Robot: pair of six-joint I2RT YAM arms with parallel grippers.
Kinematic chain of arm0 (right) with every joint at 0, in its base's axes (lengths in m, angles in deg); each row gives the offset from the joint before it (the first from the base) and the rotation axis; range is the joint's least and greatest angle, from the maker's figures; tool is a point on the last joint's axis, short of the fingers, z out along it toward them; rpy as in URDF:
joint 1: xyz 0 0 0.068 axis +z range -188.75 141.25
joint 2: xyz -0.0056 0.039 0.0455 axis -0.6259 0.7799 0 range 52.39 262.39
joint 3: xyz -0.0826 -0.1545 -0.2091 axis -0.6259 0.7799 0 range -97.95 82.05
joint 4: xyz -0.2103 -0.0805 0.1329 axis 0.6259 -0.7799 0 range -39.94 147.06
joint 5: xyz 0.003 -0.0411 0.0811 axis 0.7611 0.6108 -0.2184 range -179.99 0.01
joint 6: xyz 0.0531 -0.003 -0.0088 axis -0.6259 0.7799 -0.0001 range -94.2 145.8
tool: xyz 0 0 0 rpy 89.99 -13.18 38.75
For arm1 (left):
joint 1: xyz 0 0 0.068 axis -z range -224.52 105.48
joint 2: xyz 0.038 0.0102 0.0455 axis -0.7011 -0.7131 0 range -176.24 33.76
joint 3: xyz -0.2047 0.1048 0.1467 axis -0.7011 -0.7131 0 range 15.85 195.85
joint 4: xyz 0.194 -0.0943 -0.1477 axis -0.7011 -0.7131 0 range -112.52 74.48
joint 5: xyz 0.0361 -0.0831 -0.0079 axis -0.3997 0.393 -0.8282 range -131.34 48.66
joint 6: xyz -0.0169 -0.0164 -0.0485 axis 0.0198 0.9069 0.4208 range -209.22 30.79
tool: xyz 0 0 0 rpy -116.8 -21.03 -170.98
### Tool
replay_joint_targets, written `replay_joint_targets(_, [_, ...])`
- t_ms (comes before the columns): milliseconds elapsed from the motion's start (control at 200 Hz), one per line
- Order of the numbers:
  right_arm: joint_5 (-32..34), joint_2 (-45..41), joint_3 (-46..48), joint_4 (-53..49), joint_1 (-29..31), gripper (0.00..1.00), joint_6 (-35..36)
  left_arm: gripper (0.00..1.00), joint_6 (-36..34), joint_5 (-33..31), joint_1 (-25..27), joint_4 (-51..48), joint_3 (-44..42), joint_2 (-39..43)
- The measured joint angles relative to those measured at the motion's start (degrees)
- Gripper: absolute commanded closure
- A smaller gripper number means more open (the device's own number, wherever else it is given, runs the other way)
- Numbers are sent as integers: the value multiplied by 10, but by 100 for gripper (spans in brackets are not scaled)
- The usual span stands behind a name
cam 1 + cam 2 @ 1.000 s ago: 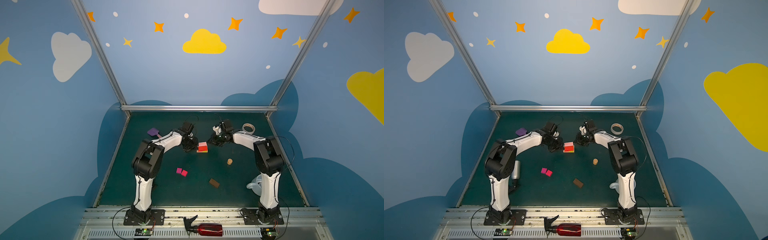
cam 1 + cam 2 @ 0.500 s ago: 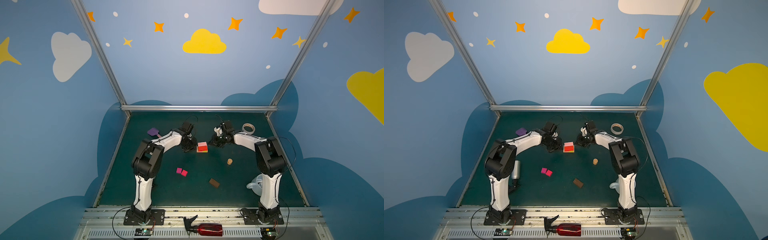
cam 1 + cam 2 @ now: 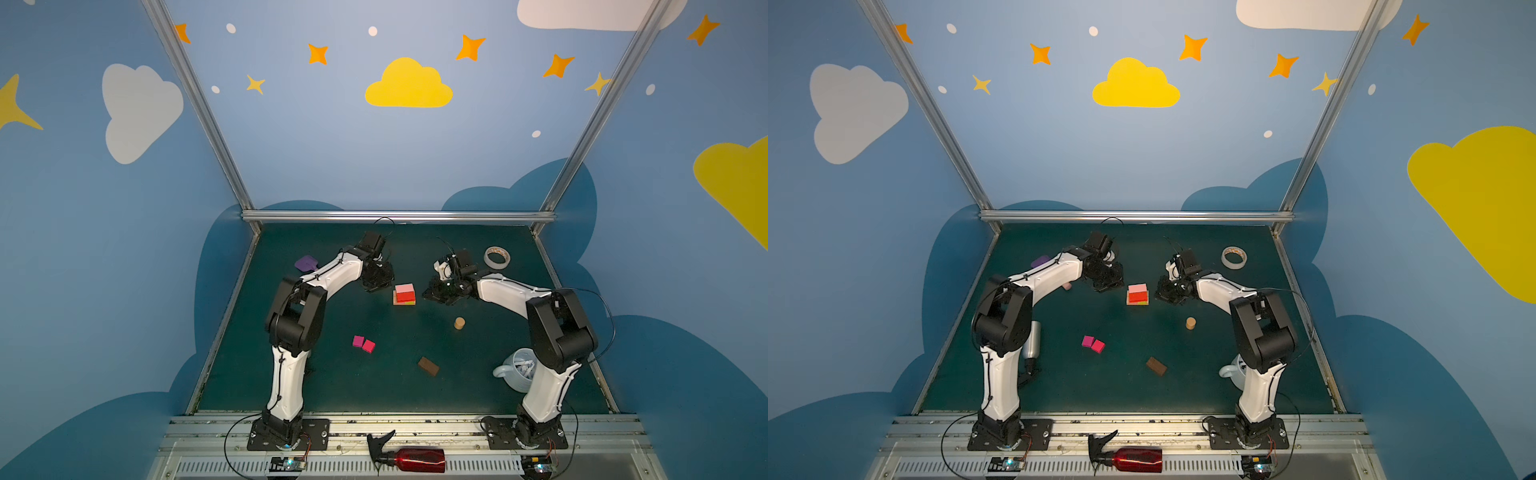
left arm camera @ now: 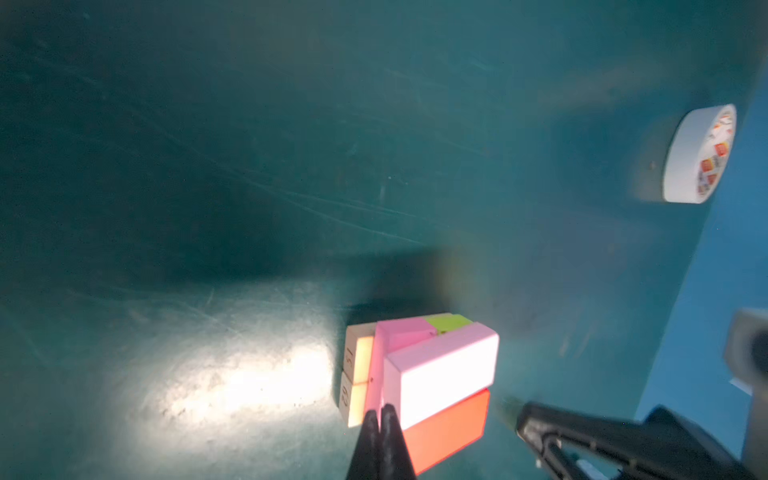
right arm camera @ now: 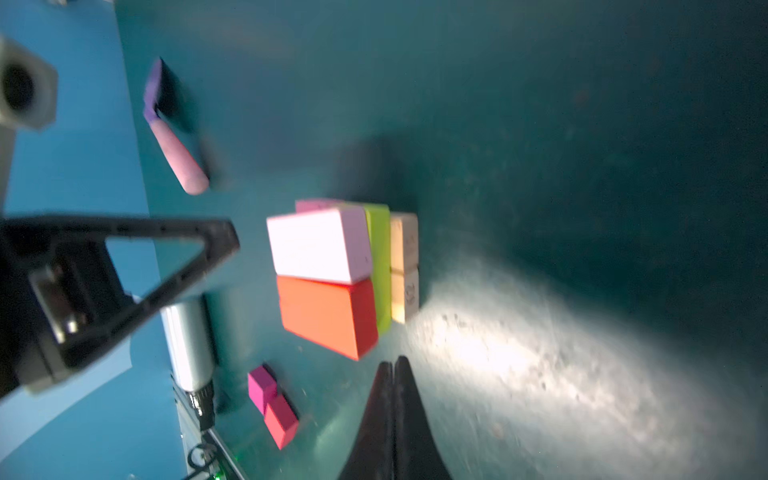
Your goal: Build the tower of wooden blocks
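Left arm [image 3: 332,272] reaching forward, jaws pressed together, right arm [image 3: 507,291] likewise

The left arm [image 3: 286,374] and right arm [image 3: 544,390] have white shells, black joints, thin cables [image 3: 612,328], screwed black baseplates [image 3: 318,434].

You see only part of the purple spatula [image 3: 306,263] behind the left arm, and the mug [image 3: 513,372] is half covered by the right arm. In the left wrist view the left gripper [image 4: 380,409] runs off the picture's edge. The pencilled marks on the tan blocks [image 4: 351,357] under the tower [image 4: 440,370] are perhaps numbers, too blurred to read.
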Motion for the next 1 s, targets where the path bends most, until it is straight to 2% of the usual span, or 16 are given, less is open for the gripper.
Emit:
replay_joint_targets(280, [26,-25,18,6,63,100,-2,96,-9,-10,0,-21,7,-17])
replay_joint_targets(491, [86,-23,10,2,111,100,9,96,-11,-20,-3,-23,5,-12])
replay_joint_targets(691, [158,-9,-4,4,150,100,36,96,-11,-33,-11,-23,-26,35])
replay_joint_targets(1001, [199,30,-14,19,167,100,48,96,-10,-45,-28,-18,-71,111])
